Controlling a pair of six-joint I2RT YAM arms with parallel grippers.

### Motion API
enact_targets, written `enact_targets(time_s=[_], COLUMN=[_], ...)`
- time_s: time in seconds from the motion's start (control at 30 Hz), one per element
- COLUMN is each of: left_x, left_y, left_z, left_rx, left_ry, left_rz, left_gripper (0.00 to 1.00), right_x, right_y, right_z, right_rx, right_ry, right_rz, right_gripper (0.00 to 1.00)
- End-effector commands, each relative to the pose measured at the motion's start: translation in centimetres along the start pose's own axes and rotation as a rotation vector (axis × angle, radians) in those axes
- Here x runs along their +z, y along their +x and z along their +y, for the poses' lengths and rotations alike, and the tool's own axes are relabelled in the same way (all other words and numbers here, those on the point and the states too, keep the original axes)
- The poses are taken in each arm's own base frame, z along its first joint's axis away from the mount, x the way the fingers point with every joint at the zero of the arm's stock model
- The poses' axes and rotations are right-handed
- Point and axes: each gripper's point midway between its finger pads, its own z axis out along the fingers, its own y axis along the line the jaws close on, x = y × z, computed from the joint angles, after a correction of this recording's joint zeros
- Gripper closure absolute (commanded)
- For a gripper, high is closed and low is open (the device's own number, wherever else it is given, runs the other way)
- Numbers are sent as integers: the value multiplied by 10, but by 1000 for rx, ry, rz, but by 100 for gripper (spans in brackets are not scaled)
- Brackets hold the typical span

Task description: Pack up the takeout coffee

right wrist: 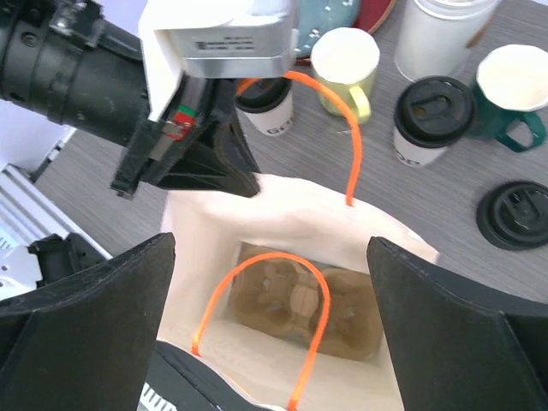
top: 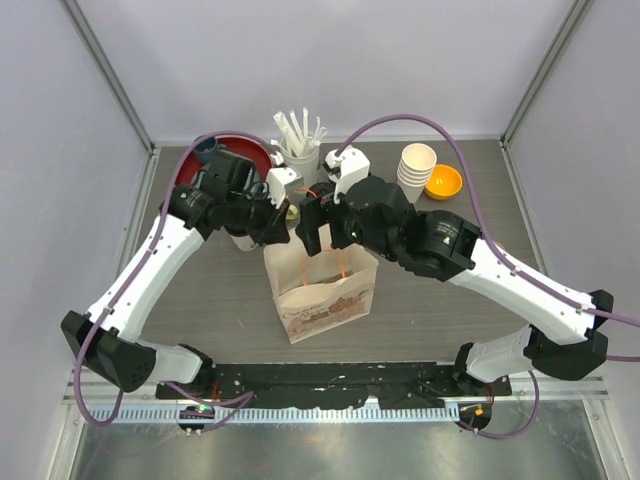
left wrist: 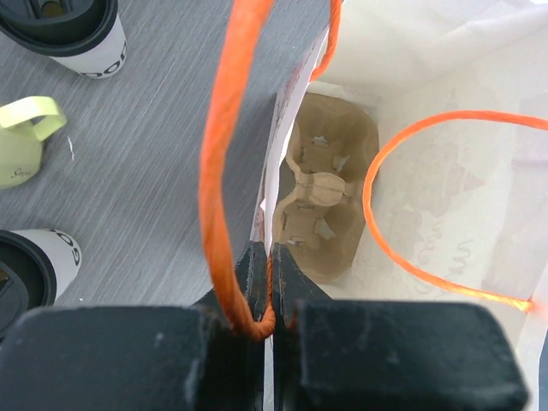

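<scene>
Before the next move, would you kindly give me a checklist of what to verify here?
1. Mouth held open: ok, left hand pinches the paper bag at its rim.
2. Free hand: ok, right hand open and empty above the bag.
3. Insert ready: ok, cup carrier lies flat at the bag's bottom, wells empty.
4. Coffees ready: ok, two lidded cups upright on the table.
5. Opening clear: not ok, one orange handle droops inside over the carrier.

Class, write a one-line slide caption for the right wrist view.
Left gripper pinches the rim of the paper bag while the open right gripper hovers over the cup carrier inside; two lidded cups stand outside.
</scene>
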Motion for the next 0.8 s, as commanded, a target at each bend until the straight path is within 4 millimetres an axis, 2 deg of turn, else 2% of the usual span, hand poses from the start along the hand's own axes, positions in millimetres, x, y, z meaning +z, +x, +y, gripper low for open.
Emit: enact_targets(time_s=[0.0,0.07,0.1,0.17,0.3,0.33,0.37,0.43,0.47,0.57,0.77], left_x=[2,5,7,8,11,12,11,10,7,-3,-30], left_y=[-11,-11,-11,-12,-19,-20,-23,-27,-29,-40,-57], left_z=[-3,-2,-1,-2,2,2,2,3,2,1,-6], left_rx=[80,105,111,125,139,139,140,135,138,136,133], left_ry=[22,30,32,41,29,29,27,23,21,-1,-38], left_rz=[-10,-1,4,8,-11,-13,-21,-27,-32,-56,-94], left_gripper=[100,100,100,100,97,93,84,73,64,50,30], right_x=[-19,-18,-16,-15,-15,-14,-14,-13,-14,-14,-16], right_y=[-30,-26,-24,-24,-25,-25,-25,-25,-26,-28,-37], right_z=[-41,-66,-70,-76,-76,-76,-76,-75,-75,-74,-70], right_rx=[50,63,62,68,55,52,49,45,44,39,15], right_ry=[145,213,220,221,204,204,205,197,196,187,165], right_rz=[-56,-13,1,8,11,11,13,15,14,11,-4], right_gripper=[0,2,4,4,4,4,4,4,4,3,3])
